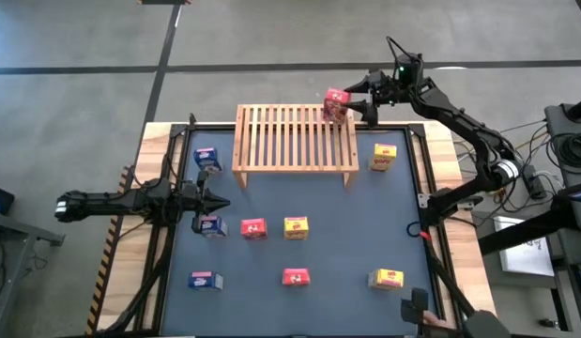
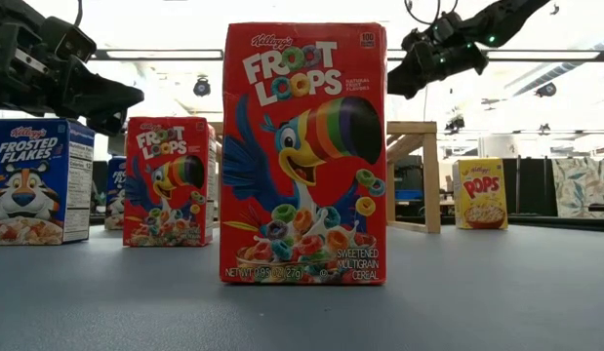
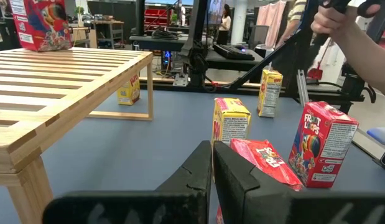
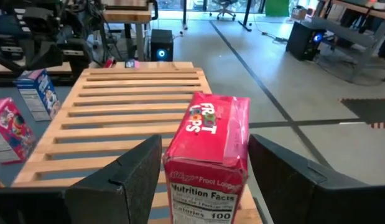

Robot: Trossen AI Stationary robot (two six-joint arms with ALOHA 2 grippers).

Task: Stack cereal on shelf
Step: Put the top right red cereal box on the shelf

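Right gripper (image 1: 351, 101), upper right: fingers wide astride red cereal box (image 1: 336, 100) on shelf (image 1: 295, 141). Light, crushable cardboard; grip the broad faces. Left gripper (image 1: 218, 201) fingers closed.

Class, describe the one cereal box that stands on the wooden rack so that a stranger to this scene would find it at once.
Start at the light wooden slatted rack at the far side of the table. At its far right corner stands a red Froot Loops box, between the parted fingers of the right hand. It is the only box on the rack; every other box sits on the dark table mat.
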